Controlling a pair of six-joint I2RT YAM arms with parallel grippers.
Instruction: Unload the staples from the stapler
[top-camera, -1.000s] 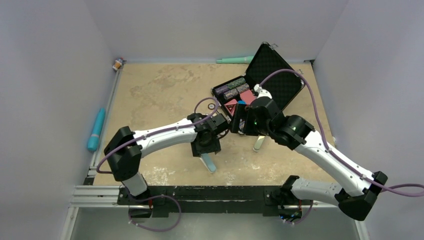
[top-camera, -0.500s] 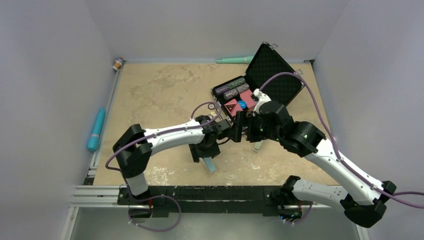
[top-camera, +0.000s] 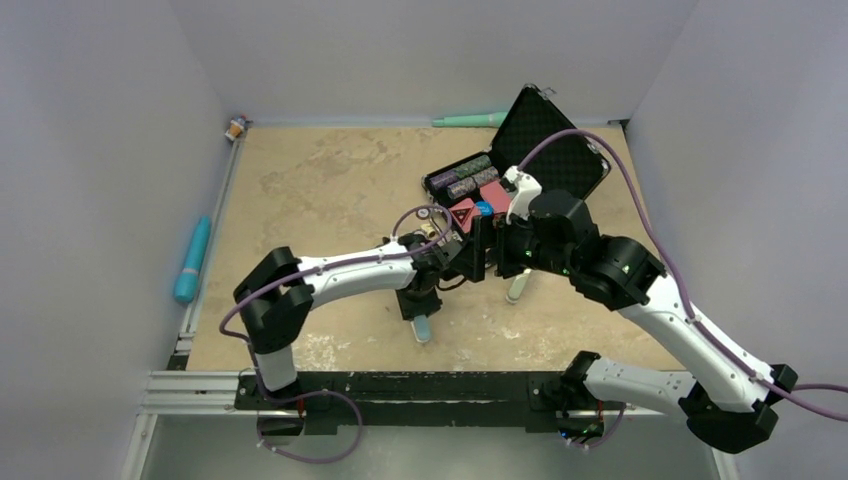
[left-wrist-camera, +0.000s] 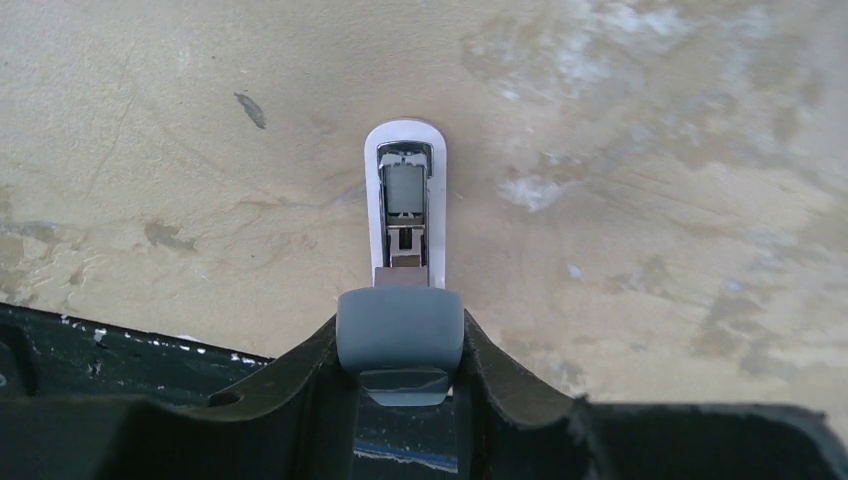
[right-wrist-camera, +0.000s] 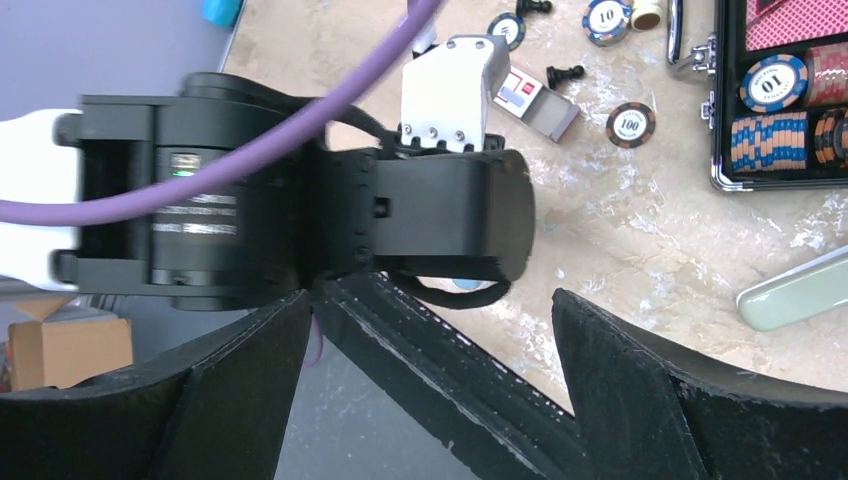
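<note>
Tan counter (left-wrist-camera: 650, 150) open ahead; pinches the stapler (left-wrist-camera: 405, 225) by its rear in left claw (left-wrist-camera: 400, 332), silvery channel showing, near black front rail (left-wrist-camera: 100, 350); spreads right claw (right-wrist-camera: 430, 298) wide, crowding left wrist.

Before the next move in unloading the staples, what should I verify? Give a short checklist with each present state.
1. Left fingers grip the stapler: ok.
2. Its silvery channel is exposed, facing the left wrist camera: ok.
3. Staples in the channel: cannot tell.
4. Right fingers open: ok.
5. Right fingers have a free path to the stapler: not ok, the left arm's wrist blocks it.
</note>
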